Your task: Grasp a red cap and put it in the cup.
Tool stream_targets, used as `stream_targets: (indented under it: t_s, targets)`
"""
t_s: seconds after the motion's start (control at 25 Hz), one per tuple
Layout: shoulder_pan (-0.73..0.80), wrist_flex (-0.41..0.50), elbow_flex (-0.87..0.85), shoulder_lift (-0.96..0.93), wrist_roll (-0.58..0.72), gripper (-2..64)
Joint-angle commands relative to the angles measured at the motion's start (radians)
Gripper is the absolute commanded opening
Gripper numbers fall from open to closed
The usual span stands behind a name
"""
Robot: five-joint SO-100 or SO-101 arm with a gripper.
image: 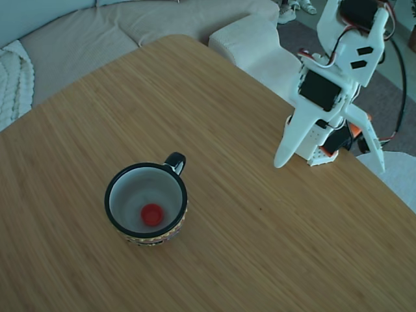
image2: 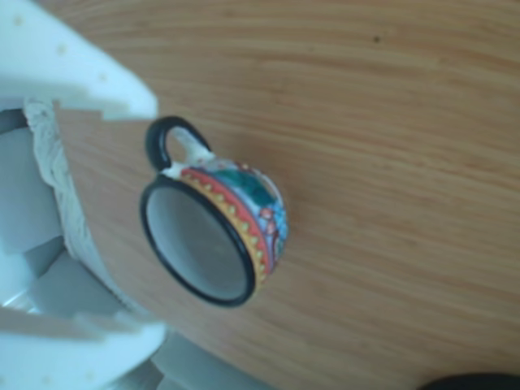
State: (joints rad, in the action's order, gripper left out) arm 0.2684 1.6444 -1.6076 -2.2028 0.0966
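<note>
- White gripper [image2: 101, 219] fingers fill the left edge of the other view, closest to the lens: upper finger [image2: 73, 69] at top left, lower finger [image2: 73, 349] at bottom left, wide gap btwn them, nothing held.
- Cup [image2: 231, 215] seen through that gap in the other view, lying sideways in the pic; black rim + black handle, zigzag red/yellow/teal band on the outside, pale inside.
- Red cap [image: 151, 214] sits on the bottom of the cup [image: 123, 214] in the fixed view, slightly toward the near side of the interior. Not visible in the other view; cup floor looks grey and blurred there.
- Cup upright on wooden tabletop [image: 247, 234], lower-left-centre of the fixed view, handle pointing up-right.
- Arm [image: 338, 84] at right side of the fixed view, white w/ orange parts, gripper [image: 328, 162] angled down, well apart from the cup.
- Sofa [image: 97, 32] w/ beige cushions behind the tabletop; knitted white throw [image: 13, 84] at left edge.
</note>
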Motion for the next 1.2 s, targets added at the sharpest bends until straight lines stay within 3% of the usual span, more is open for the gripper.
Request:
stream_targets:
  t_s: [0.0,0.52,1.16]
  targets:
    - [-0.009,0.052,-0.008,-0.026,0.011,28.8]
    - [-0.054,-0.029,-0.133,-0.026,0.0,28.8]
    - [-0.097,-0.029,-0.138,-0.028,-0.002,28.8]
